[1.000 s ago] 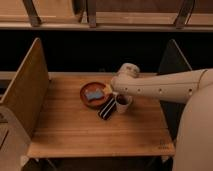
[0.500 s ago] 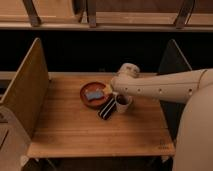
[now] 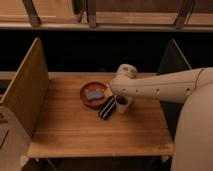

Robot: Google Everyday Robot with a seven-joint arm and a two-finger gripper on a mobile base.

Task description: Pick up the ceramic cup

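The ceramic cup [image 3: 121, 104] is small and white with a dark inside. It stands on the wooden table [image 3: 75, 125] just right of a flat black striped object [image 3: 106, 108]. My gripper [image 3: 118, 95] is at the end of the white arm [image 3: 165, 86], right over the cup's rim and partly hiding it. A reddish-brown bowl [image 3: 93, 95] with a blue thing [image 3: 93, 94] in it sits to the cup's left.
Upright wooden panels stand at the table's left side [image 3: 25, 87] and a dark one at the right [image 3: 172, 62]. A dark gap and a shelf rail lie behind the table. My arm's body fills the right edge.
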